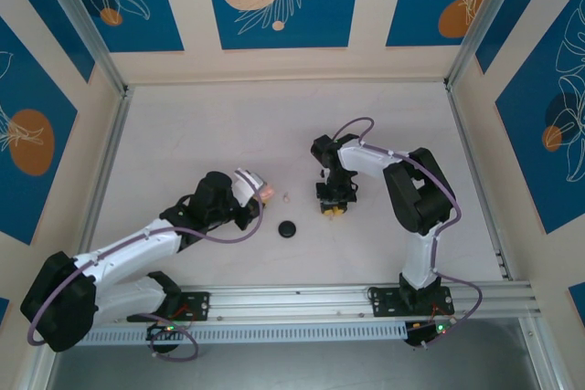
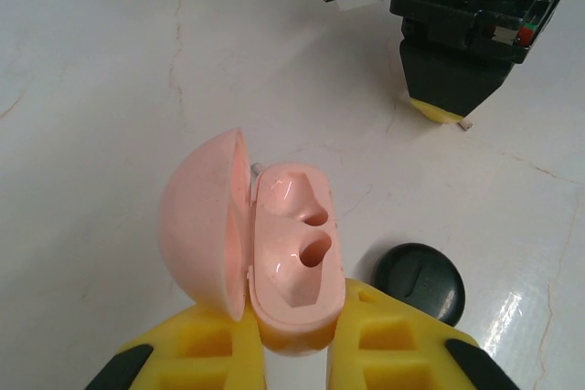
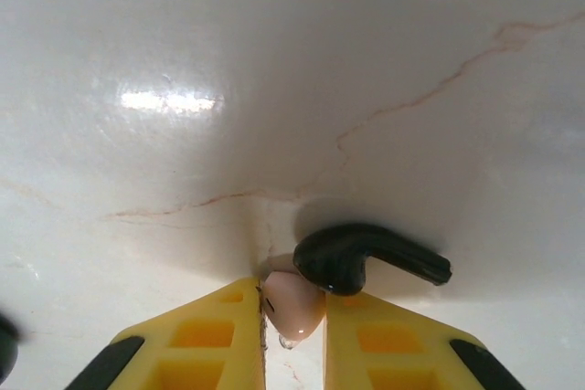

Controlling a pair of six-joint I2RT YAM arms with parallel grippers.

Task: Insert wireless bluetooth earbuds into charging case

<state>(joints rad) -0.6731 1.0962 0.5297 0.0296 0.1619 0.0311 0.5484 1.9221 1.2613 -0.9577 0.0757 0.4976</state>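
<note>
Overhead view: a pale, marble-look table [image 1: 183, 134] w/ two robot arms reaching in from the near edge. The left gripper [image 1: 260, 191] sits left of centre, clamped on an open pink charging case [image 1: 266, 193]. The right gripper [image 1: 334, 207] is right of centre, pointing down w/ its tips at the table surface. A round black case [image 1: 288, 230], lid shut, lies on the table btwn the two arms. It is nearer than both grippers and apart from them.

Left wrist view: yellow fingers [image 2: 219, 344] squeeze the lower body of the pink charging case [image 2: 292, 244]. Its lid is swung open to the left, and two earbud sockets show in the body. The black case [image 2: 420, 280] lies on the table just right of the fingers. The right gripper [image 2: 443, 107] is at far right, tips down on the table.

Right wrist view: the yellow fingers [image 3: 219, 335] are closed on a pink earbud [image 3: 292, 310], pinched btwn the tips, low at the table. A black earbud [image 3: 366, 258] lies on the table just beyond the fingertips, stem pointing right. It sits right against the pink earbud; can't tell if they touch.
</note>
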